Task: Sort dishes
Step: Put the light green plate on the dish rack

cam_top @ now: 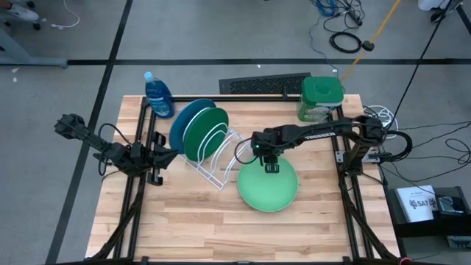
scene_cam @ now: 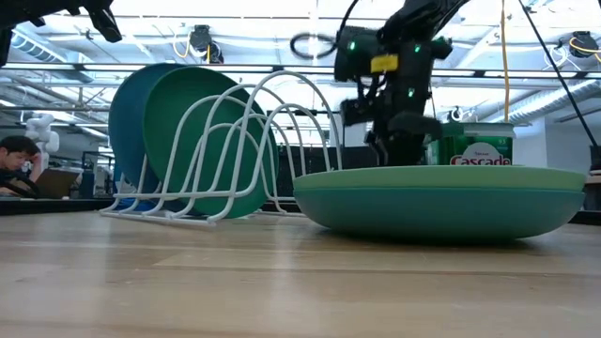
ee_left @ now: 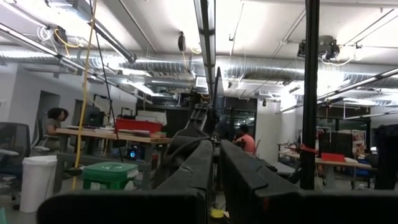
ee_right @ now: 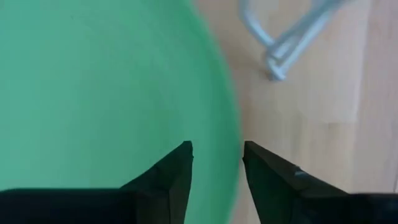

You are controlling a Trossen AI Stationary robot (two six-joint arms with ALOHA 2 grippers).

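Observation:
A light green plate lies flat on the table right of the white wire rack; it also shows in the low view. A blue plate and a darker green plate stand on edge in the rack, leaning on its wires. My right gripper is open and points down over the flat plate's far-left rim, one finger over the inside and one outside. My left gripper is shut and empty at the table's left, clear of the rack.
A blue bottle stands at the far left and a green-lidded tub at the far right. A dark grille lies along the far edge. Bare wood lies toward the near edge.

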